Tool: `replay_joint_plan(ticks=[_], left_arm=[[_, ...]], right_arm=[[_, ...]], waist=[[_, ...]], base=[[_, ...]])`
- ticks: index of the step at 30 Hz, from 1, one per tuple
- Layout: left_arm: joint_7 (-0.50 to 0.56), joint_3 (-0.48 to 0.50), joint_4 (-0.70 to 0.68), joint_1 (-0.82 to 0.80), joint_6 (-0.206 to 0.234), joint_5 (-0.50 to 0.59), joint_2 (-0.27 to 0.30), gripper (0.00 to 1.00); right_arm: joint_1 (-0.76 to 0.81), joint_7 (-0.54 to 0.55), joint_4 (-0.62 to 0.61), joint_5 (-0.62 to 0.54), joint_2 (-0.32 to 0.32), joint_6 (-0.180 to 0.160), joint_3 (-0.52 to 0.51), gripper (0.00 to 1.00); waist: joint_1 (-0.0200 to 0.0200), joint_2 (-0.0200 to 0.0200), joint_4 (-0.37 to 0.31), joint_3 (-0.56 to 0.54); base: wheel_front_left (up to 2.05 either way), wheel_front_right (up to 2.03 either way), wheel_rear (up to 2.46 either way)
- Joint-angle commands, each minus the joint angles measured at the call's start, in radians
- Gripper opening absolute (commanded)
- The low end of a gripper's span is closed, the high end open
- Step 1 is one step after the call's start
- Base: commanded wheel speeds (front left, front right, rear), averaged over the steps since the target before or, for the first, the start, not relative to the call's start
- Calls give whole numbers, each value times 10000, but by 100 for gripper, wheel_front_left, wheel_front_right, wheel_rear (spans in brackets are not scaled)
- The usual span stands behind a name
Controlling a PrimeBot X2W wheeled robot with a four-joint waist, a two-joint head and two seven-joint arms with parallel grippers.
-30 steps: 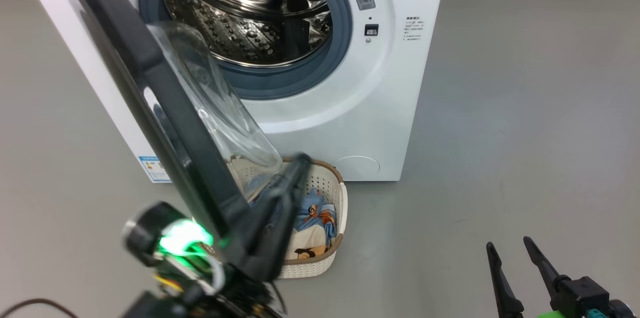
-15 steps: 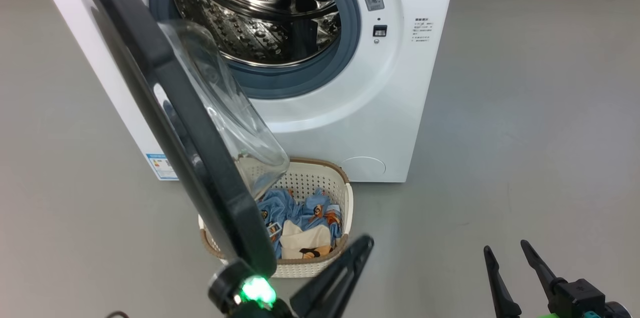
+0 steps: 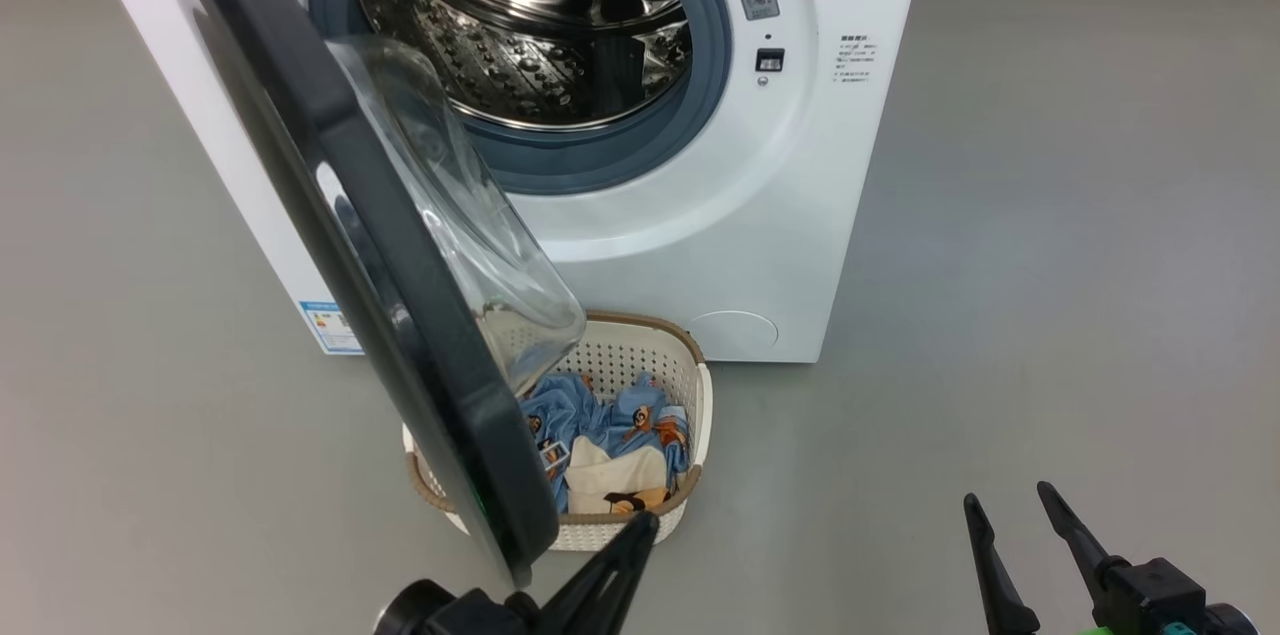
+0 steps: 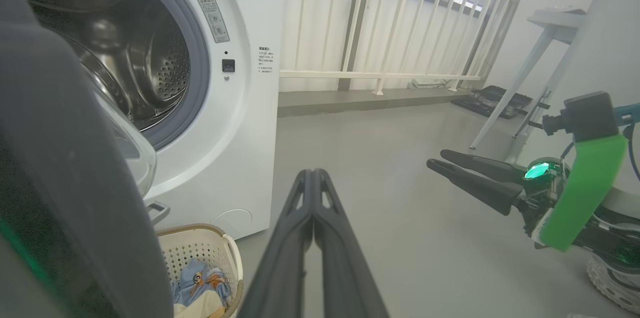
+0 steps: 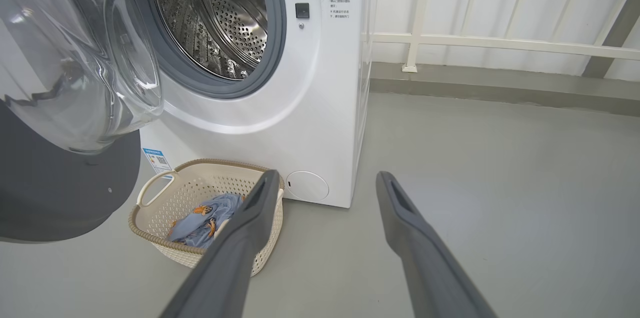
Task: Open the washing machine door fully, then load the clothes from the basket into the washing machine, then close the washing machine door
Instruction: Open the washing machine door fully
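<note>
Head view: washing machine door (image 3: pixel 410 315) hangs open above the basket (image 3: pixel 703 405) of clothes (image 3: pixel 600 420), in front of the washing machine (image 3: pixel 720 235). Left gripper (image 3: pixel 640 530) is clenched on nothing; right gripper (image 3: pixel 1007 497) spread, empty.

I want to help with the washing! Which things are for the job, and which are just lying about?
For the job: washing machine, door, basket, clothes.
Just lying about: white railing, white table.
</note>
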Motion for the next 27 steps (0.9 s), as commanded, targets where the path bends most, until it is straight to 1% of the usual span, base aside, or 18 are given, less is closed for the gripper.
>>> replay_joint_plan(ticks=[1,17,27], left_arm=[[-65,441,-111,-289,-16,14,-66,0],[-65,1010,405,-945,-16,45,-420,0],[-65,1520,721,-985,-16,42,-506,0]], right_arm=[[-168,-76,-200,-10,-112,17,307,100],[-333,-76,-121,91,-162,17,317,100],[-483,-76,-78,109,-153,17,229,100]], waist=[[0,0,-22,39],[0,0,-361,390],[0,0,-296,623]], base=[[0,0,0],[0,0,0],[0,0,0]])
